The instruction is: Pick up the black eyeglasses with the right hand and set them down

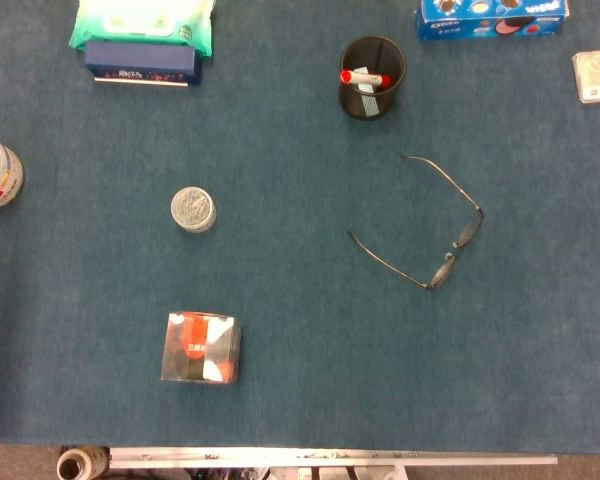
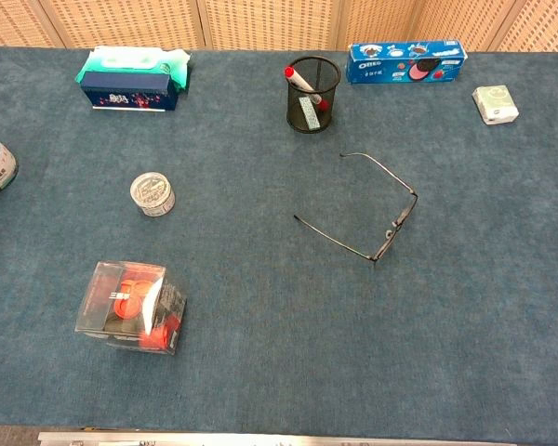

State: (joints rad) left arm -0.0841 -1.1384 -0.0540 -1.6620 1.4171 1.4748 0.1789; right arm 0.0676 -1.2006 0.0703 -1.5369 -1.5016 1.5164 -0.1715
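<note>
black eyeglasses (image 1: 458, 240) lie open on the table (image 1: 300, 380) (arms spread) — untouched.

A lab-style tabletop: blue felt table (image 2: 279, 372), perforated wall panels (image 2: 260, 23), assorted test props like a mesh pen cup (image 2: 313, 95).

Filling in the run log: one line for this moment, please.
stage: before pickup | black eyeglasses: on table, arms unfolded, untouched | left hand: not in view | right hand: not in view

light: even, bright, overhead | shadows: faint, short | glare: none | focus: head view slightly soft
</note>
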